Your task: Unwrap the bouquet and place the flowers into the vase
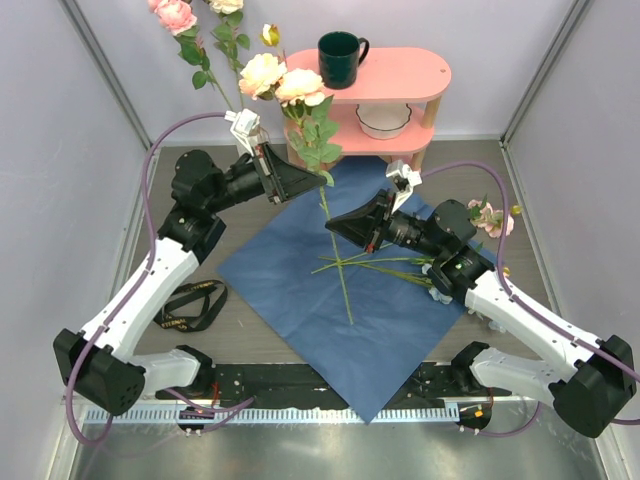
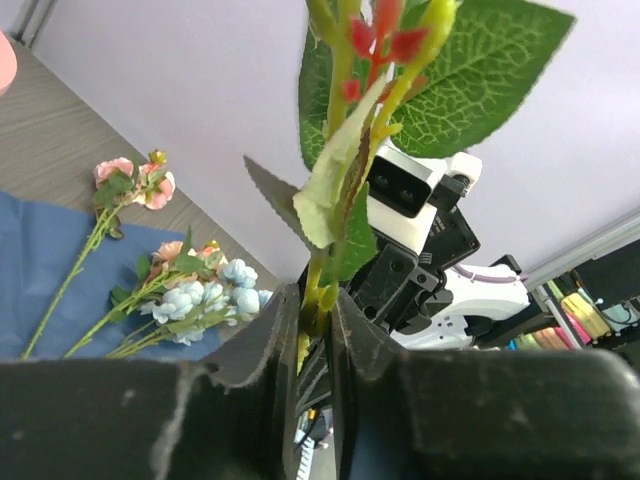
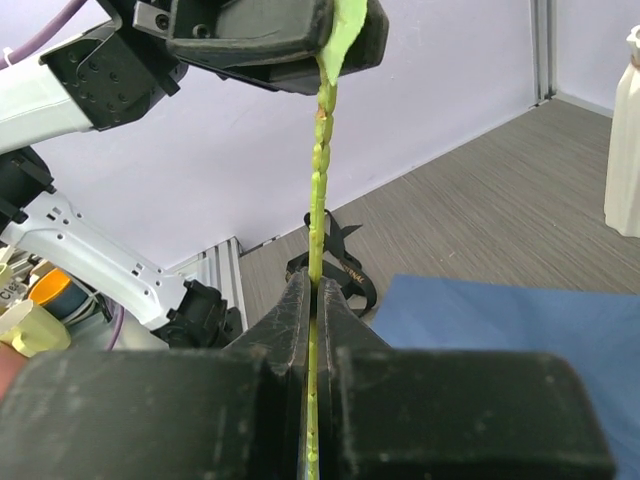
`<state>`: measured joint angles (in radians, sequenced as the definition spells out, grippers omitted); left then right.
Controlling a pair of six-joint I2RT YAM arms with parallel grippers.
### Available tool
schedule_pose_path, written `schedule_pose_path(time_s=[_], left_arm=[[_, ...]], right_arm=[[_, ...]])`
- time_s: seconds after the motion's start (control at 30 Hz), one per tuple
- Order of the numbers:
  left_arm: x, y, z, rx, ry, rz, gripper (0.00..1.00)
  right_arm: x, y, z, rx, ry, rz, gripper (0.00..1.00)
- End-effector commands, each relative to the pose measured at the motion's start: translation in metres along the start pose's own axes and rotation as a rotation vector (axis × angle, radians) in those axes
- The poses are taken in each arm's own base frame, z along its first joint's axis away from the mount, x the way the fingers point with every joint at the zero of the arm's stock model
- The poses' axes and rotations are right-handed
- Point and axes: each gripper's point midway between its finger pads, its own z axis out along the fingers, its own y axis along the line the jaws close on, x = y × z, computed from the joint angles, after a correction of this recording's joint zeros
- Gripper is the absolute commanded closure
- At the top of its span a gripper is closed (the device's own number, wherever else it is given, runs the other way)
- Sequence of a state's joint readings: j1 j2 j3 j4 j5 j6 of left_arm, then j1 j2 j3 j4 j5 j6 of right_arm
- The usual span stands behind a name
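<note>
One peach rose flower (image 1: 300,87) stands upright over the spread blue paper sheet (image 1: 290,290), its long stem (image 1: 343,285) hanging above the sheet. My left gripper (image 1: 322,188) (image 2: 315,300) is shut on the stem just under the leaves. A little lower, my right gripper (image 1: 330,228) (image 3: 312,285) is shut on the same stem (image 3: 318,200). More flowers lie on the sheet's right side: pink roses (image 1: 490,218) (image 2: 130,180) and pale blue blooms (image 2: 210,295). The cream vase (image 3: 625,140) shows only at the right wrist view's edge. Other roses (image 1: 175,15) rise at the back left.
A pink two-level shelf (image 1: 430,75) stands at the back, with a dark green mug (image 1: 340,58) on top and a white bowl (image 1: 383,120) below. The black ribbon (image 1: 195,305) lies on the table left of the sheet. Enclosure walls close both sides.
</note>
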<state>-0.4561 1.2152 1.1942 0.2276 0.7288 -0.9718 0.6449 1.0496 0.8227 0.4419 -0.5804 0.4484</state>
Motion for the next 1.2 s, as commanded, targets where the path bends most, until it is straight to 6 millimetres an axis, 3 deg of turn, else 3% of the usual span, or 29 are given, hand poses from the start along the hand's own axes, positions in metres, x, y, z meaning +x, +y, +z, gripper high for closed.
schedule_pose_path(time_s=[0.0,0.07,0.1,0.17,0.2,0.23,0.3,0.33,0.4,0.43,0.53,0.67,0.77,0.8,0.83,0.87,0.9,0.93,0.97,1.17], left_arm=[[-0.013,-0.021,0.001,0.062,-0.010,0.063,0.89],[-0.013,-0.022,0.001,0.061,-0.009,0.090,0.93],[-0.013,-0.018,0.000,0.040,-0.005,0.092,1.00],[-0.018,-0.019,-0.002,0.012,-0.013,0.171,1.00],[-0.020,-0.018,-0.004,-0.025,0.001,0.182,1.00],[-0.028,-0.016,-0.006,-0.071,-0.026,0.217,1.00],[-0.039,-0.007,-0.016,-0.198,-0.020,0.336,1.00],[-0.054,0.004,-0.021,-0.295,-0.064,0.391,1.00],[-0.078,0.011,-0.034,-0.424,-0.096,0.529,1.00],[-0.099,0.022,-0.045,-0.546,-0.167,0.570,1.00],[-0.150,0.033,-0.070,-0.766,-0.328,0.703,1.00],[-0.208,0.032,-0.092,-0.947,-0.544,0.809,1.00],[-0.250,0.033,-0.098,-0.978,-0.680,0.818,1.00],[-0.268,0.024,-0.106,-0.982,-0.742,0.820,1.00],[-0.275,0.040,-0.099,-1.001,-0.735,0.814,1.00],[-0.283,0.042,-0.099,-1.008,-0.750,0.815,1.00],[-0.298,0.028,-0.103,-1.000,-0.802,0.828,1.00],[-0.303,0.040,-0.096,-1.009,-0.793,0.826,1.00],[-0.315,0.024,-0.097,-0.986,-0.840,0.844,1.00],[-0.345,0.022,-0.083,-0.964,-0.900,0.907,1.00]], right_arm=[[-0.023,0.011,0.004,-0.024,-0.056,-0.065,0.99],[-0.022,0.008,0.005,-0.006,-0.048,-0.063,0.99],[-0.021,0.003,0.005,0.018,-0.044,-0.066,0.88],[-0.024,-0.020,0.003,0.157,-0.050,-0.057,0.65],[-0.026,-0.030,0.000,0.220,-0.055,-0.069,0.48],[-0.034,-0.046,-0.007,0.324,-0.087,-0.078,0.41],[-0.032,-0.066,-0.019,0.457,-0.087,-0.075,0.25],[-0.043,-0.076,-0.031,0.550,-0.131,-0.088,0.24],[-0.044,-0.090,-0.047,0.663,-0.140,-0.094,0.19],[-0.046,-0.097,-0.058,0.729,-0.149,-0.108,0.18],[-0.047,-0.099,-0.067,0.762,-0.147,-0.129,0.18],[-0.046,-0.095,-0.070,0.754,-0.144,-0.127,0.18],[-0.044,-0.094,-0.073,0.755,-0.137,-0.122,0.18],[-0.045,-0.092,-0.074,0.753,-0.142,-0.123,0.18],[-0.045,-0.091,-0.075,0.751,-0.139,-0.124,0.18],[-0.045,-0.091,-0.075,0.752,-0.139,-0.124,0.18],[-0.046,-0.090,-0.076,0.748,-0.140,-0.126,0.19],[-0.044,-0.090,-0.076,0.751,-0.133,-0.125,0.19],[-0.045,-0.090,-0.076,0.753,-0.134,-0.125,0.19],[-0.046,-0.088,-0.081,0.764,-0.124,-0.134,0.19]])
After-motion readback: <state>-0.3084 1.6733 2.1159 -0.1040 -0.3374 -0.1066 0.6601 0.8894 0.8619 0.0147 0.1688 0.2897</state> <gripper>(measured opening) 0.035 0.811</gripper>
